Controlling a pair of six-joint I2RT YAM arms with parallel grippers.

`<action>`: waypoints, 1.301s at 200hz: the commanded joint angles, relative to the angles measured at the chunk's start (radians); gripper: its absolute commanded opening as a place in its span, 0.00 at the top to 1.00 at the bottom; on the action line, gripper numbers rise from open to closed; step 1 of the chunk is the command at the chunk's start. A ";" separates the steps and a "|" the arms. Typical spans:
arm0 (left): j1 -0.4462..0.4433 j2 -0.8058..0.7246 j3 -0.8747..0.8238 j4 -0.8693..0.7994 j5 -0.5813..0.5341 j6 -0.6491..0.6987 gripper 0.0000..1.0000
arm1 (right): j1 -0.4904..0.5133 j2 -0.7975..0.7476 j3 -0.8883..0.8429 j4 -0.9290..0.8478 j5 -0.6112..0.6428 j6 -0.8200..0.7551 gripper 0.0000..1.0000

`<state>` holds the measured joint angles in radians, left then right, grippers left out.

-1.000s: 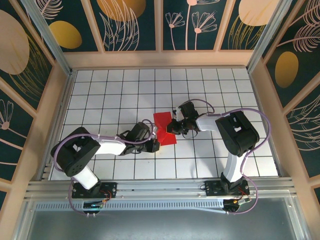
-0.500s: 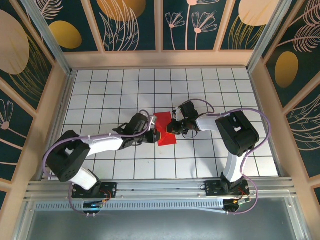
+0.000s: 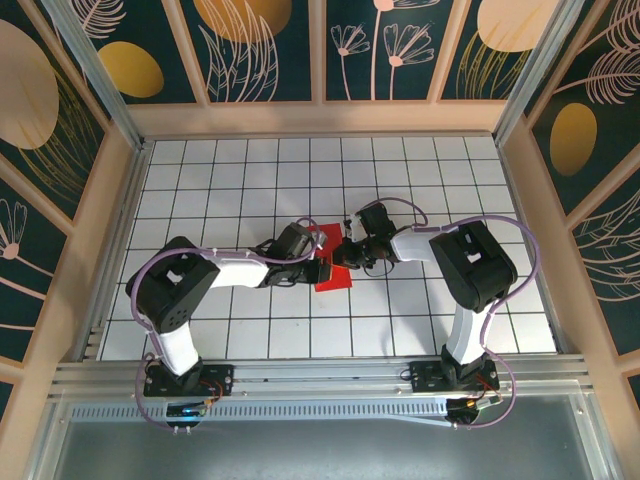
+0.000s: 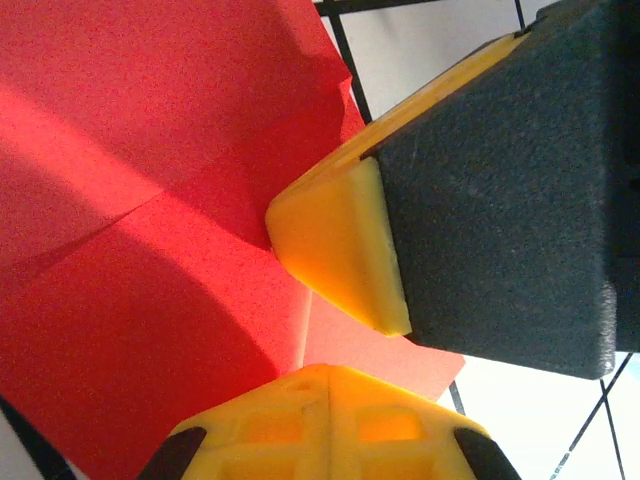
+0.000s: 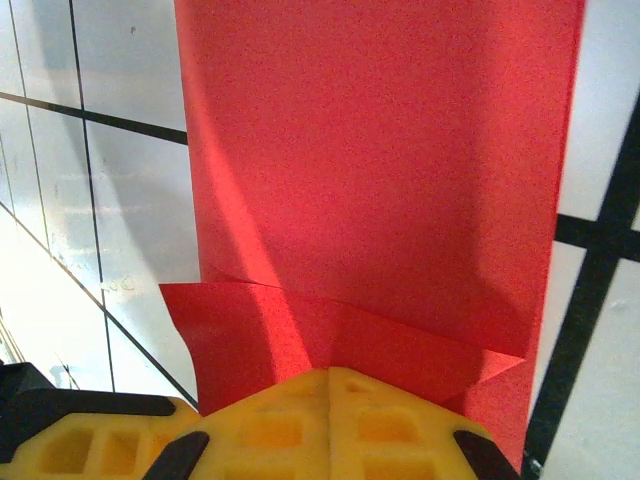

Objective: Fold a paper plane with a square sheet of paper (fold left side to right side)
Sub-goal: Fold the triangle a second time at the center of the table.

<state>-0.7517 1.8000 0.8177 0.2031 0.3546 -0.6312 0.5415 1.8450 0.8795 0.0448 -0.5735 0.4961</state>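
Red, matte and faintly grainy, the sheet of paper (image 3: 334, 277) lies near the middle of the white, black-gridded worktop (image 3: 200, 200), directly between the two arms where their ends meet. From above, much of it is covered by the arms, and its near end shows as a straight-edged red patch just below them. In the right wrist view the sheet (image 5: 380, 150) is no longer a flat square. It reads as a long rectangle running away from the camera with clean, straight side edges. A narrower band is folded across it close to the claw, bounded by a sharp crease line, and there is a small angled tuck at the band's right corner. In the left wrist view the sheet (image 4: 150, 250) carries one slanting crease across its face, and its upper edge is slightly rumpled. A second layer of red shows beneath the edge at lower right. The left claw (image 3: 320, 262) is clenched. Its yellow fingers meet along a seam at the bottom of its own view (image 4: 325, 385), and their tip lies over the paper with nothing between them. The right claw (image 3: 346, 255) is likewise clenched, its yellow fingers pressed together (image 5: 330, 385) with the tip on the folded band. It grasps nothing. A yellow-tipped black finger (image 4: 340, 240) of the opposite claw reaches in from the right in the left wrist view, its point on the paper just beside the rumpled edge.
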 commanded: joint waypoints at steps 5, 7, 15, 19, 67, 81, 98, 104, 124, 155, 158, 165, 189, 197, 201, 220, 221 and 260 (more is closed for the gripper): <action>0.002 0.031 0.017 0.016 0.021 0.017 1.00 | 0.018 0.058 -0.025 -0.091 0.070 -0.014 1.00; 0.003 0.032 0.016 0.014 0.020 0.017 1.00 | 0.018 0.058 -0.025 -0.091 0.070 -0.014 1.00; 0.003 0.035 0.012 0.015 0.013 0.018 1.00 | 0.018 0.058 -0.025 -0.091 0.070 -0.016 1.00; 0.002 0.036 0.011 0.014 0.009 0.018 1.00 | 0.018 0.060 -0.025 -0.093 0.072 -0.016 1.00; 0.002 0.042 -0.023 -0.004 -0.017 0.022 1.00 | 0.016 0.059 -0.019 -0.103 0.077 -0.024 1.00; 0.001 0.031 -0.045 -0.001 -0.016 0.018 1.00 | 0.014 0.059 -0.015 -0.109 0.077 -0.027 1.00; -0.001 0.004 -0.082 0.004 -0.012 0.016 1.00 | 0.012 0.060 -0.010 -0.116 0.077 -0.032 1.00; -0.004 -0.008 -0.096 0.004 -0.010 0.015 1.00 | 0.012 0.060 -0.007 -0.119 0.078 -0.033 1.00; -0.015 -0.048 -0.136 0.006 -0.003 0.023 1.00 | 0.012 0.061 -0.002 -0.128 0.081 -0.040 1.00; -0.041 -0.119 -0.183 0.003 -0.010 0.043 1.00 | 0.012 0.062 -0.002 -0.131 0.081 -0.041 1.00; -0.042 -0.123 -0.187 0.003 -0.012 0.045 1.00 | 0.011 0.063 -0.003 -0.130 0.081 -0.041 1.00; -0.044 -0.130 -0.197 0.002 -0.014 0.047 0.99 | 0.011 0.062 -0.003 -0.129 0.081 -0.039 1.00; -0.044 -0.158 -0.228 0.001 -0.037 0.041 0.99 | 0.011 0.056 -0.005 -0.128 0.080 -0.037 1.00; -0.043 -0.167 -0.237 0.003 -0.044 0.036 0.99 | 0.011 0.053 -0.004 -0.130 0.079 -0.037 1.00; -0.044 -0.175 -0.241 0.003 -0.049 0.035 0.99 | 0.011 0.052 -0.004 -0.129 0.077 -0.037 1.00; -0.043 -0.223 -0.260 0.020 -0.069 0.016 0.99 | 0.012 0.034 0.002 -0.116 0.057 -0.035 1.00; -0.044 -0.227 -0.260 0.020 -0.072 0.014 0.99 | 0.012 0.032 0.002 -0.115 0.055 -0.034 1.00; -0.032 -0.369 -0.263 -0.006 -0.224 -0.053 0.76 | 0.011 -0.053 0.038 -0.073 0.027 -0.007 0.95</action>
<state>-0.7914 1.5185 0.5579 0.2192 0.2470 -0.6315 0.5453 1.8435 0.8948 0.0219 -0.5758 0.4786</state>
